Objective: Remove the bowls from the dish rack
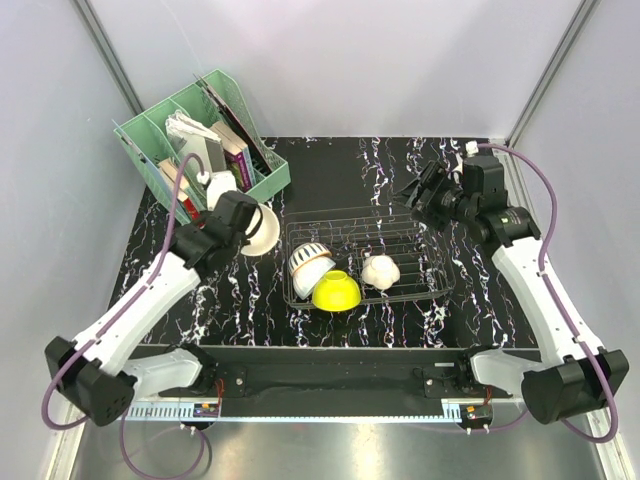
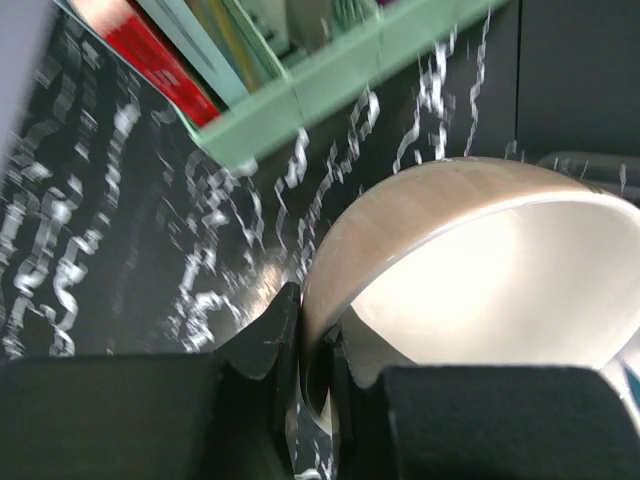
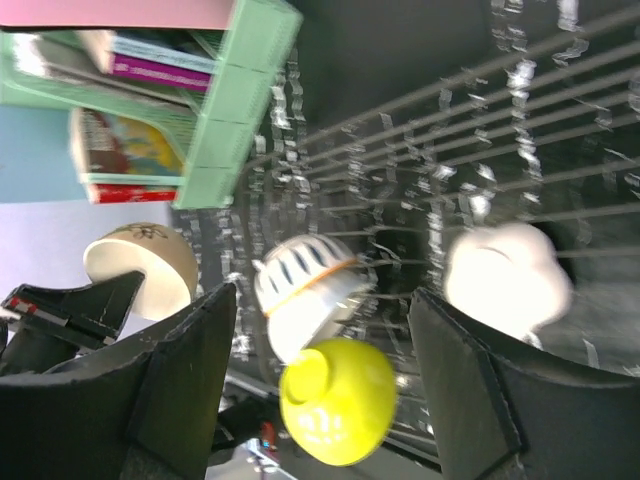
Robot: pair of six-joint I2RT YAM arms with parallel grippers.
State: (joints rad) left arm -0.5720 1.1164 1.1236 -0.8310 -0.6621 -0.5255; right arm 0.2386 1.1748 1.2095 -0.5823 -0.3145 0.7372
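Rack of dark wire [image 1: 425, 255] holds a striped white bowl [image 1: 308, 266], a yellow-green bowl [image 1: 336, 291] base up and a plain white bowl [image 1: 380, 271]; left jaws pinch a tan bowl [image 2: 480, 260], cream inside, by its rim just left of the rack, right jaws gaping empty.

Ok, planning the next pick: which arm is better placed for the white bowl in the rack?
Right. The right claw is open by the dish rack, nearer the white bowl; the left claw is shut on a tan bowl.
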